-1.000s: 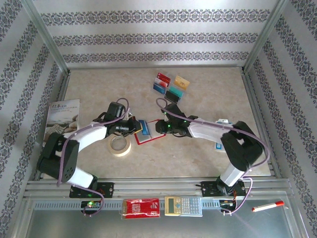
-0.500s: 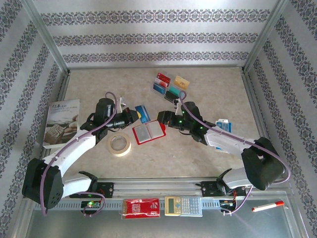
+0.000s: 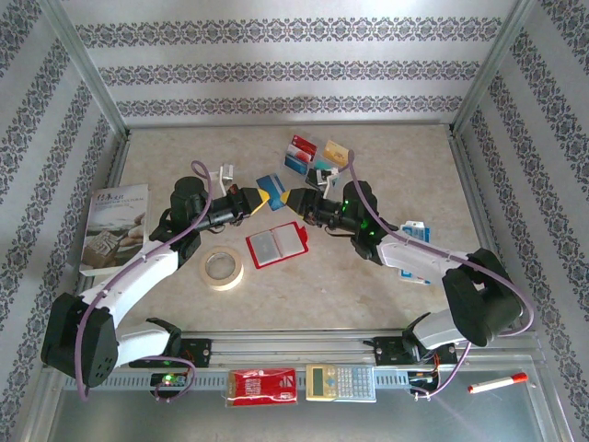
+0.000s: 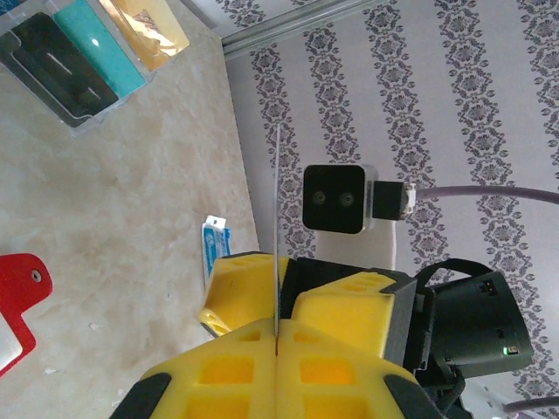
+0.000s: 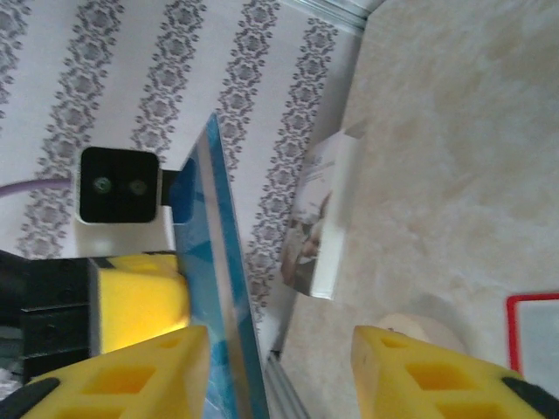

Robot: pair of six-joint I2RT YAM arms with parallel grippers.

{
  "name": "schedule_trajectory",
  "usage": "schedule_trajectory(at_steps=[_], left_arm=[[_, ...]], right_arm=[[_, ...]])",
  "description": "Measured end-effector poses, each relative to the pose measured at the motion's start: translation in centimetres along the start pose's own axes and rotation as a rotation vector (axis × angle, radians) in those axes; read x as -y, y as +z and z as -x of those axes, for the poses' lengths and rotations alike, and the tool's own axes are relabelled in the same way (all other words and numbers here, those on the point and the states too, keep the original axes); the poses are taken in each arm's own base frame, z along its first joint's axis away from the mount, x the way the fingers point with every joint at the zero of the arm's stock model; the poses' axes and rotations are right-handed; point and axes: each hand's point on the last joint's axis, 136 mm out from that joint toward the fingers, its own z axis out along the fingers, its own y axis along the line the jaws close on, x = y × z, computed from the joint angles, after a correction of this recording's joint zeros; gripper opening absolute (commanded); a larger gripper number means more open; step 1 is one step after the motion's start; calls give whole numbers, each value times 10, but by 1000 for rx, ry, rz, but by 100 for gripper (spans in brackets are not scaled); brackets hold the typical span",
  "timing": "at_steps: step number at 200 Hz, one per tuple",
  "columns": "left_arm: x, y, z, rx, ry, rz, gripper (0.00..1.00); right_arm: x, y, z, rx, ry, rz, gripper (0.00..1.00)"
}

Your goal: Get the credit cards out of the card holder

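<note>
The left tool (image 3: 259,197) is clamped on a blue card (image 3: 269,185). The right tool (image 3: 299,199) gapes wide at its 6 o'clock, with the card holder (image 3: 276,245) at 4.

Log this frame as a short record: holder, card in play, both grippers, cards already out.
holder: small red folding card holder, lying open on the table, ungripped
card in play: blue plastic card, held up between the arms
left gripper: jaws shut on the blue card
right gripper: jaws open, card edge between them
cards out: other plastic cards clustered at the far side
</note>
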Motion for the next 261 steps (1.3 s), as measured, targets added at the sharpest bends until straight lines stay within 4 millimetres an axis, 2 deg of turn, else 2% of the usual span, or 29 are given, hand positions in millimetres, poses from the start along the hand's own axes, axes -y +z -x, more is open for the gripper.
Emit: schedule_trajectory(at_steps=[36, 64, 96, 110, 133, 152, 191, 221, 261], left_arm=[[0, 0, -1, -3, -10, -2, 0], [1, -1, -1, -1, -12, -6, 0], [7, -4, 0, 10, -4, -15, 1], [8, -6, -1, 12, -5, -12, 12], [1, -11, -3, 19, -18, 31, 42], [-10, -19, -5, 36, -22, 101, 61], [-52, -40, -11, 52, 3, 326, 75], [-83, -56, -14, 45, 45, 496, 84], [-102, -76, -6, 47, 120, 634, 92]], right_arm=[[-18, 0, 3, -2, -4, 66, 33], [-23, -1, 5, 0, -13, 90, 23], [-26, -2, 5, -6, -33, 104, 1], [-28, -3, 5, -12, -46, 114, 0], [-29, -3, 2, -27, -73, 120, 0], [-21, -5, 5, -27, -97, 96, 0], [11, -8, 16, -24, -177, -48, 0], [19, -4, 34, -20, -321, -182, 0], [32, 4, 68, -24, -592, -361, 0]])
